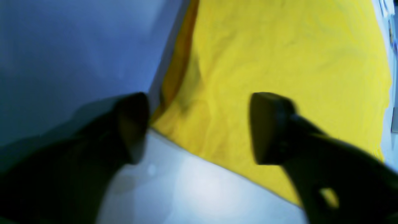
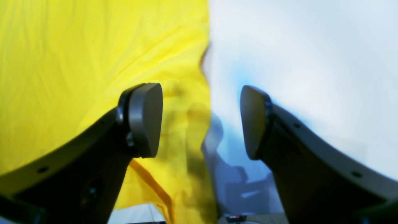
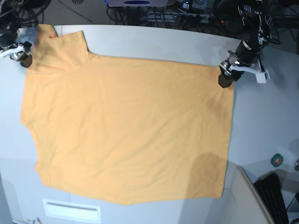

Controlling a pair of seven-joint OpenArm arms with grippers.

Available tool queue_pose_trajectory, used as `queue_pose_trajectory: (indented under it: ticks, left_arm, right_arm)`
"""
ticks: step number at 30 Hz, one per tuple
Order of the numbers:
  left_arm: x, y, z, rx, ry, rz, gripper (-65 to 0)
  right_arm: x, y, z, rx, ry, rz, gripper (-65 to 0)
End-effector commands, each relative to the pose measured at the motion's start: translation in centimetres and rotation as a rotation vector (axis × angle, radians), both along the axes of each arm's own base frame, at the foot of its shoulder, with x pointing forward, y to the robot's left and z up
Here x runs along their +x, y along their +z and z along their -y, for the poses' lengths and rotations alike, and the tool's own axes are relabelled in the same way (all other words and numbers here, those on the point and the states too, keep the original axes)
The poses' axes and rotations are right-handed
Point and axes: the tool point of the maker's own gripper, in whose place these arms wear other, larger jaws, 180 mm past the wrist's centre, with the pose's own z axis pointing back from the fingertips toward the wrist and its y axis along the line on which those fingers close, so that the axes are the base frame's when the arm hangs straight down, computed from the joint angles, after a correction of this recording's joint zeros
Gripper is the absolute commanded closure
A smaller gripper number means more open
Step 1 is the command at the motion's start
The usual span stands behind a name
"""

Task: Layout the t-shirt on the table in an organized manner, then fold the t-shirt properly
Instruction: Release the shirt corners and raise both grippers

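Shirt [image 3: 126,130] lies flat on the tabletop [image 3: 261,126]; spreading looks done, one fold made so far. Both my fingers [image 1: 264,127] [image 2: 146,119] stand apart, holding nothing.

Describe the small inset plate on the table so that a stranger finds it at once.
Start at the big white-grey table and follow the near hem of the orange t-shirt. Just below that hem, toward the table's near-left corner, lies a pale rectangular plate. It alone carries a long narrow slot.

Base view: overhead, looking down on the whole table [image 3: 154,44] from well above. Wrist views: each close behind its own gripper, left [image 1: 199,127] and right [image 2: 201,121], facing a t-shirt [image 3: 126,130] edge also seen from overhead.
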Motion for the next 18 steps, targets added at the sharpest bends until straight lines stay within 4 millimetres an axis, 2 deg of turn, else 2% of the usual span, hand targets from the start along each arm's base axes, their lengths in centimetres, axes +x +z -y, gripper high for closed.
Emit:
queue_pose_trajectory:
  ticks: [1,6,9,14,18]
  left_arm:
    - [-0.3,-0.4,-0.1,0.001,-0.011,-0.034,-39.3]
    - [-0.1,-0.9,0.0,-0.012,-0.004,-0.041,-18.6]
    - [0.0,-0.9,0.0,-0.01,-0.004,-0.039,-1.5]
    - [0.0,-0.8,-0.3,-0.003,-0.008,-0.04,0.0]
    - [0.0,-0.8,-0.3,-0.002,-0.008,-0.041,0.0]
  right_arm:
    - [0.9,1.1,0.6,-0.02,0.011,0.049,-37.5]
    - [1.0,1.0,0.5,-0.014,0.013,0.047,-37.5]
    - [1.4,0.1,0.5,0.015,0.001,0.038,-37.5]
    - [0.4,-2.1,1.2,0.068,-0.02,-0.022,-37.5]
    - [-0.4,-3.0,-1.0,0.082,0.069,-0.07,-37.4]
